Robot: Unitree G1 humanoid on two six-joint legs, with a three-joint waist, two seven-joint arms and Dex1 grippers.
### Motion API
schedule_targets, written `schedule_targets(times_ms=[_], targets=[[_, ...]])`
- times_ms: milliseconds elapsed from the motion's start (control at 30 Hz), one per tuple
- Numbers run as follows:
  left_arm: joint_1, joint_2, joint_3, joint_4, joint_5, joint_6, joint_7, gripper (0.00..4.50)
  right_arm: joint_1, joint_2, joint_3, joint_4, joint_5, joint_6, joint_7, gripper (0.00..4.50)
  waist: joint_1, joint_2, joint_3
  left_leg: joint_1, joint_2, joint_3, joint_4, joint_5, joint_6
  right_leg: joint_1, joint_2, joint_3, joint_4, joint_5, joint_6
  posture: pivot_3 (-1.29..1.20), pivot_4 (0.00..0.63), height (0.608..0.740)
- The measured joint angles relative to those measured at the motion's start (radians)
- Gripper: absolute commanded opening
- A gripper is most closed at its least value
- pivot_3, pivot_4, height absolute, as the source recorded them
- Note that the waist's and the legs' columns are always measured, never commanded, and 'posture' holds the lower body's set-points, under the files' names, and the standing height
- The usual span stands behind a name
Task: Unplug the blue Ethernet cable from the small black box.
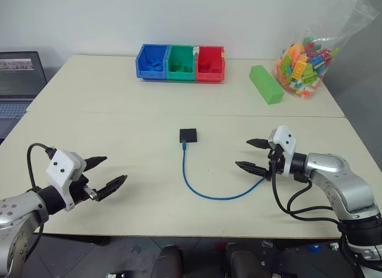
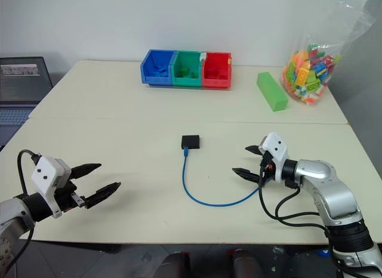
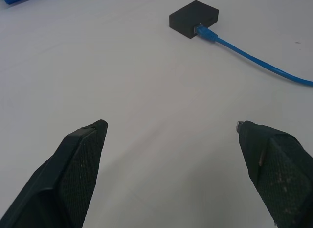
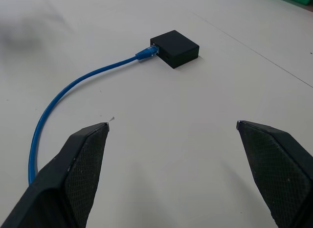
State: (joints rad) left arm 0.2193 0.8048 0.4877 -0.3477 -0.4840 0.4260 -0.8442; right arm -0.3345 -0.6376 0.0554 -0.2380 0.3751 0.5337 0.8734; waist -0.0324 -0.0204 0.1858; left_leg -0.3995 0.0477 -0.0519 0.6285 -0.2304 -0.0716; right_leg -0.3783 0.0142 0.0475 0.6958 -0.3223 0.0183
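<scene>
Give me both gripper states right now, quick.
Left gripper: jaws open, holding nothing, above the table.
Right gripper: jaws open, holding nothing, close to the blue cable's free end.

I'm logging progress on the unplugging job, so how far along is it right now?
Nothing is done yet: the blue Ethernet cable is still plugged into the small black box on the table. Nothing is in hand either; the left gripper and right gripper hover on either side with open jaws, both short of the box. Left to do: steady the box, grip the plug and pull it out.
</scene>
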Motion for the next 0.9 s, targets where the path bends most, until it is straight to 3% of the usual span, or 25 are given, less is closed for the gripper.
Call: schedule_targets(times_ms=[900], targets=[[0.013,0.006,0.000,-0.031,-0.001,0.004,-0.033,4.50,0.029,-0.001,0.036,-0.029,0.001,-0.004,0.064,4.44,0.000,0.000,0.000,0.000,0.000,0.000,0.000,0.000,0.000,0.000,0.000,0.000,0.000,0.000,0.000,0.00,0.150,0.740]])
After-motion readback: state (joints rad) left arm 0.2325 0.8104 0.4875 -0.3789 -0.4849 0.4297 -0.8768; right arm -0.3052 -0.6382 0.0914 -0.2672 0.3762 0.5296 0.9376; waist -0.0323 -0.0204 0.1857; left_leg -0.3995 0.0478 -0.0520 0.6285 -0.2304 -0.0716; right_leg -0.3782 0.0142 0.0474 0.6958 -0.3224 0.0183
